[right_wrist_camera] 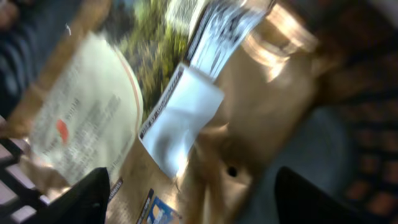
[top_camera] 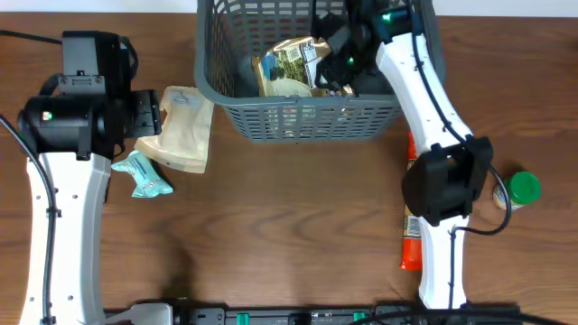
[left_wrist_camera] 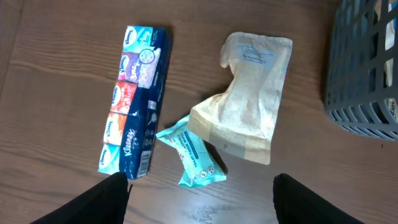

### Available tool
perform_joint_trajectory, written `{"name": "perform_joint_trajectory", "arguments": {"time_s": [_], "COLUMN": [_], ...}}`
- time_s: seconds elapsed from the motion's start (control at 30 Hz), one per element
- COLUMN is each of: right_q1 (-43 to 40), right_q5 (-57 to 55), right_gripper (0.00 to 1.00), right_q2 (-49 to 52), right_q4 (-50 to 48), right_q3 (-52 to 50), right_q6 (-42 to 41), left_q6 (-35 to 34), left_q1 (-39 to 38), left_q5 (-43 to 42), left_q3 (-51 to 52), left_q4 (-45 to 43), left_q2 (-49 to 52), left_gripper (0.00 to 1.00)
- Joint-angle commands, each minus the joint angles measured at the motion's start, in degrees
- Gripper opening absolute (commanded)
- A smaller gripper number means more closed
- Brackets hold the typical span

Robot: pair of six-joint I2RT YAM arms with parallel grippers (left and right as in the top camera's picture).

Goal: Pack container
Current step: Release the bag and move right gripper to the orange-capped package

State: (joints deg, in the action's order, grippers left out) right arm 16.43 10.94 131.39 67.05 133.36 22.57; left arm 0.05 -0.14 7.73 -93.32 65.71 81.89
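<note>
The dark grey lattice container [top_camera: 298,119] stands at the table's far middle. A gold-brown packet [top_camera: 287,68] with a printed label lies inside it. My right gripper [top_camera: 339,54] is down in the container over that packet. In the blurred right wrist view its fingers [right_wrist_camera: 193,202] are wide apart, with the packet [right_wrist_camera: 249,118] right below them. My left gripper [top_camera: 149,113] is open and empty above the table at the left; its fingers [left_wrist_camera: 199,205] hover well above a teal packet [left_wrist_camera: 193,152]. A corner of the container [left_wrist_camera: 364,68] shows at the right of the left wrist view.
A tan paper pouch [left_wrist_camera: 245,99] lies partly over the teal packet, left of the container. A multi-pack of Kleenex tissues [left_wrist_camera: 134,99] lies further left. An orange packet [top_camera: 411,253] lies under my right arm, with a green-lidded jar [top_camera: 522,188] beside it.
</note>
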Motion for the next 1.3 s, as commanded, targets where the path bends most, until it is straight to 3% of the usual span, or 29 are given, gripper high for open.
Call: {"name": "perform_joint_trajectory", "arguments": {"time_s": [0.0,0.2,0.4,0.57,0.67,0.87,1.0,1.27], "right_q1": [0.15,-5.79,-17.81,-24.61,-25.29,-22.56,-20.85,-20.79], "right_q5": [0.50,-2.73,-4.74,-5.20,-4.52,-5.22,-13.18,-15.67], "right_gripper": [0.75,0.96,0.99,0.99,0.99,0.99,0.99,0.99], "right_q2": [-8.79,-17.79,-23.43,-24.02,-25.66,-38.64,-48.52,-60.92], "right_q4": [-0.33,0.81,16.02,29.66,30.29,30.25,28.74,3.19], "right_q3": [6.91,13.42,13.46,13.46,9.92,-11.17,-27.65,-58.66], "right_q6": [-5.46,-19.28,-36.26,-37.99,-36.54,-36.50,-40.65,-41.40], "left_q6": [0.33,0.33,0.33,0.33,0.33,0.33,0.33,0.33], "left_q1": [0.24,0.24,0.24,0.24,0.24,0.24,0.24,0.24], "left_q5": [0.48,0.48,0.46,0.46,0.46,0.46,0.46,0.46], "left_q3": [-0.66,-0.66,-0.66,-0.66,-0.66,-0.66,-0.66,-0.66], "left_q4": [0.22,0.24,0.24,0.24,0.26,0.28,0.48,0.87], "left_q2": [0.26,0.26,0.26,0.26,0.26,0.26,0.26,0.26], "left_gripper": [0.73,0.73,0.73,0.73,0.73,0.73,0.73,0.73]}}
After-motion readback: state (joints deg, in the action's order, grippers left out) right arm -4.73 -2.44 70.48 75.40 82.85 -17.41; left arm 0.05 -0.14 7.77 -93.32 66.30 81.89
